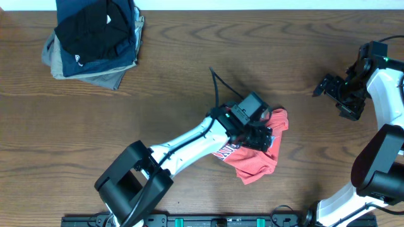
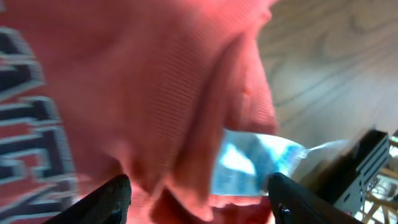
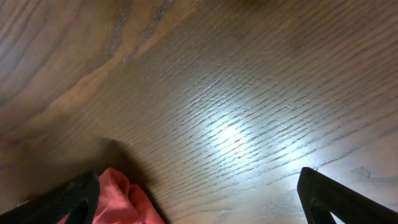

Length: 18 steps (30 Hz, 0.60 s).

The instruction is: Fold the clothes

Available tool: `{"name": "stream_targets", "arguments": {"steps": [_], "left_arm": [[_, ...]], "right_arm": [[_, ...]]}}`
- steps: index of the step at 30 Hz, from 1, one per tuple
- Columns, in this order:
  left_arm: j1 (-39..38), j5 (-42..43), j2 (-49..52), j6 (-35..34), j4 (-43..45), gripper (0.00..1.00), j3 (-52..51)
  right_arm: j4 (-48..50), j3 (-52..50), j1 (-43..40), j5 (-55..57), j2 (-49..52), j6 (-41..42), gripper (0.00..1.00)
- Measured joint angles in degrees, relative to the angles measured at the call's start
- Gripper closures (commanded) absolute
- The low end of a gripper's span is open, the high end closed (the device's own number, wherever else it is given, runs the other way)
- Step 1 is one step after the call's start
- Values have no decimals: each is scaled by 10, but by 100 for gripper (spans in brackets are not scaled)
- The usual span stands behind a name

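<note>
The overhead camera looks straight down from well above the surface (image 1: 189,75), taking in the left arm (image 1: 189,142) and the right arm (image 1: 386,88). The left wrist camera faces past the left end effector (image 2: 198,202), very near the shirt (image 2: 143,93), which fills most of its view. The right wrist camera looks closely at bare surface, catching the shirt in its lower left corner. All three views share that shirt.
</note>
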Motion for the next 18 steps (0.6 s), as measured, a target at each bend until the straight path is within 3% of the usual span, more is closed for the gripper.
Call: {"name": "stream_targets", "arguments": {"steps": [18], "left_arm": [[-64,-31,56,15,106,29,0]], "right_arm": [[0,0,0,0,0,0,1]]}}
